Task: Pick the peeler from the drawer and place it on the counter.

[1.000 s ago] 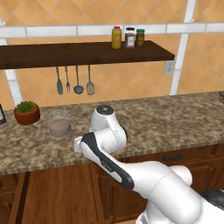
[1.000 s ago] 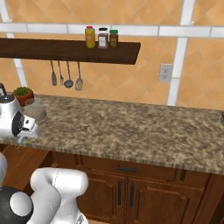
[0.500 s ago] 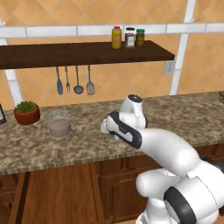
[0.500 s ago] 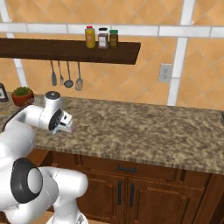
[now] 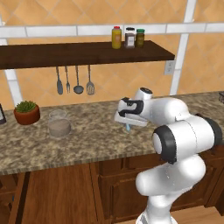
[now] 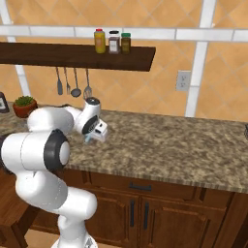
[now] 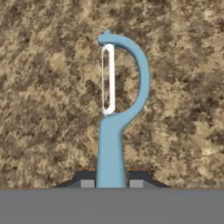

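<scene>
your two-finger gripper [image 7: 111,183] grips the light blue, silver-bladed peeler [image 7: 114,109] over speckled brown granite counter [image 7: 48,87] — release high and it may bounce or roll.

Even, shadowless rendered light is cast across the kitchen, with no glare seen on the counter [image 5: 83,135] or the white arm. A soft shading is carried only beneath the wall shelf [image 6: 77,54]. Coarse, blocky texture is shown in the granite just ahead of the jaws, where the peeler [image 7: 114,118] is rendered with slightly blurred edges. No edge distortion is seen.
</scene>
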